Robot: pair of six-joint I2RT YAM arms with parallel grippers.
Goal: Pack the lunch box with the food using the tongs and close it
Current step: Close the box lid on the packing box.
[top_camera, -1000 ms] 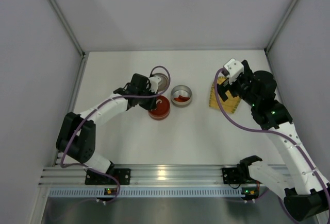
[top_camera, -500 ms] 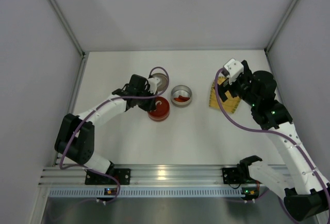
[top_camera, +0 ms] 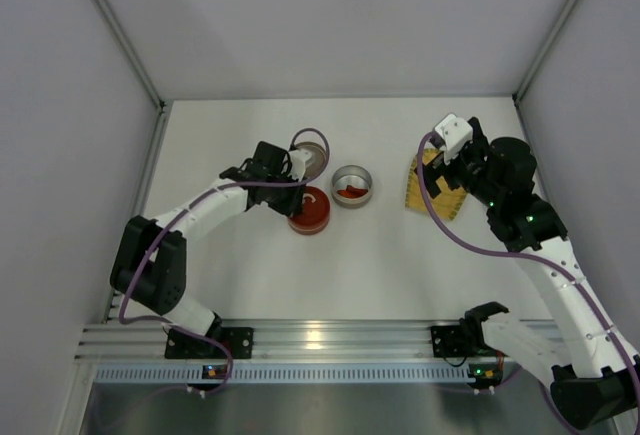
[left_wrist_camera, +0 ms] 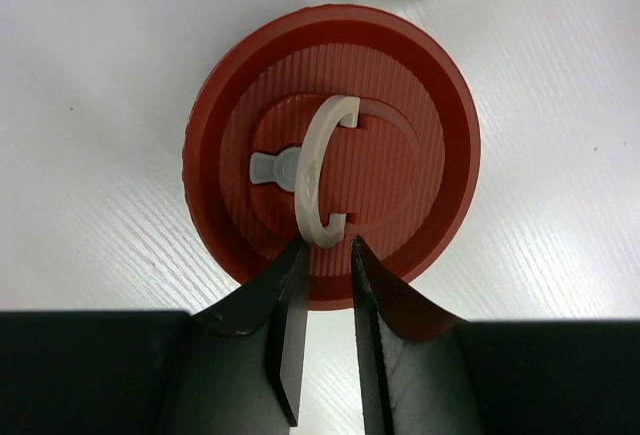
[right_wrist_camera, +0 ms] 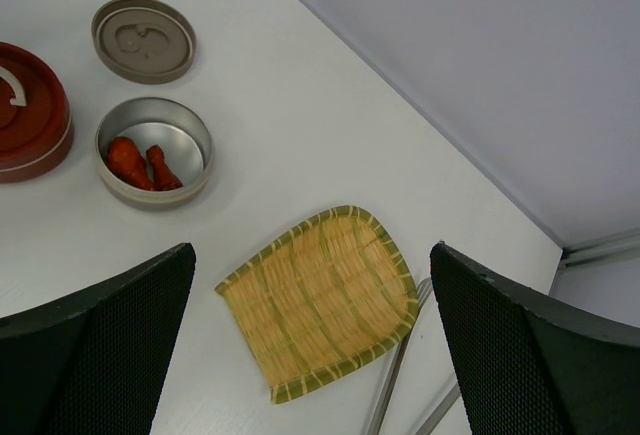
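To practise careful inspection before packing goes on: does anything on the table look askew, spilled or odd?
Nothing is spilled or damaged. One oddity: the white ring on the red lid stands upright instead of lying flat in its groove, just ahead of the left gripper.

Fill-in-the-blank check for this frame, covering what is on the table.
1. The red lid has a white ring-shaped ____ on top.
2. The metal bowl holds ____ red food pieces.
3. The tongs lie beside the ____ mat.
Missing words: handle; two; yellow.
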